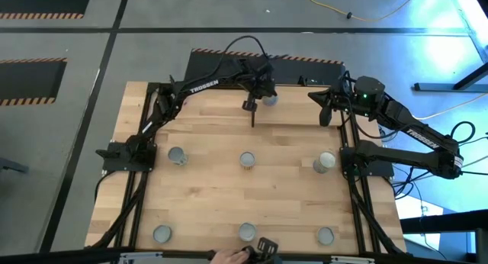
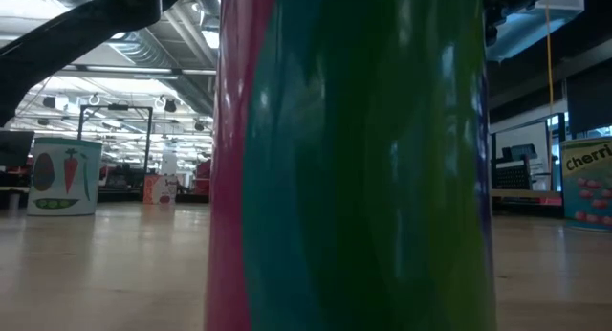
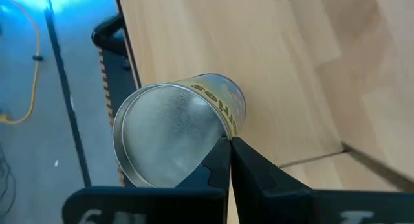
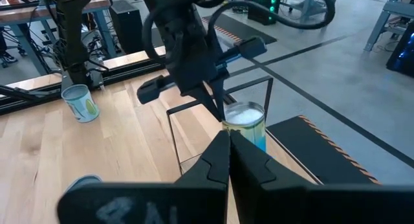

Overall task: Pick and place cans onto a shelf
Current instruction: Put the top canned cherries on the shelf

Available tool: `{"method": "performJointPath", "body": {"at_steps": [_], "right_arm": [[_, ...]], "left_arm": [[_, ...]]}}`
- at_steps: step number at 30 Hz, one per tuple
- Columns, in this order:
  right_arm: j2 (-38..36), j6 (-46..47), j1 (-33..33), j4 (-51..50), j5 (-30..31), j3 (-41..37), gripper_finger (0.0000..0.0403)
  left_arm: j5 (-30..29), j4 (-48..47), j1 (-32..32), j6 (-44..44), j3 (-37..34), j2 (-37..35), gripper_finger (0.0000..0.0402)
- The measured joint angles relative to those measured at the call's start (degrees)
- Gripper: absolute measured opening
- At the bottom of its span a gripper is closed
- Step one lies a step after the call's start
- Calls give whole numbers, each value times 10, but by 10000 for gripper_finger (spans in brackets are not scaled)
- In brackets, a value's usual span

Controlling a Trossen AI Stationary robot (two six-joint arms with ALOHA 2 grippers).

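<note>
- Silver-topped can (image 1: 268, 100) stands at the far edge of the worktop (image 1: 213, 188), by the thin black frame of the shelf (image 4: 194, 130); the left pincer (image 1: 258, 87) is right at it, just off its rim.
- Left wrist view shows that pincer's fingers (image 3: 242, 169) pressed together with nothing between them, their tips against the side of the yellow-labelled can (image 3: 178, 133), so it holds nothing.
- Right pincer (image 1: 326, 110) waits at the far right edge of the worktop, its fingers (image 4: 226, 162) also closed together and empty.
- Six more cans stand in two rows nearer the camera side: three across the middle, one being (image 1: 247, 159), and three along the near edge, such as (image 1: 325, 236).
- A person's hand (image 1: 229, 256) shows at the near edge.
- Judgement: this can looks placed, or just about so. To do the step well, lift the left pincer straight up before swinging away, since a sideways sweep with tips touching could tip the can off the far edge.
- Next, open fully over a middle-row can and centre it before closing.
</note>
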Motion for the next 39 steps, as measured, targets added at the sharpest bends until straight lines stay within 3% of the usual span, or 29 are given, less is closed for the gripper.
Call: {"method": "performJointPath", "body": {"at_steps": [15, 39], "right_arm": [[0, 0, 0, 0, 0, 0, 8], [0, -2, 0, 0, -1, 0, 8]], "left_arm": [[-8, 7, -18, 0, -18, 0, 0], [8, 40, -19, -105, -18, 0, 6]]}}
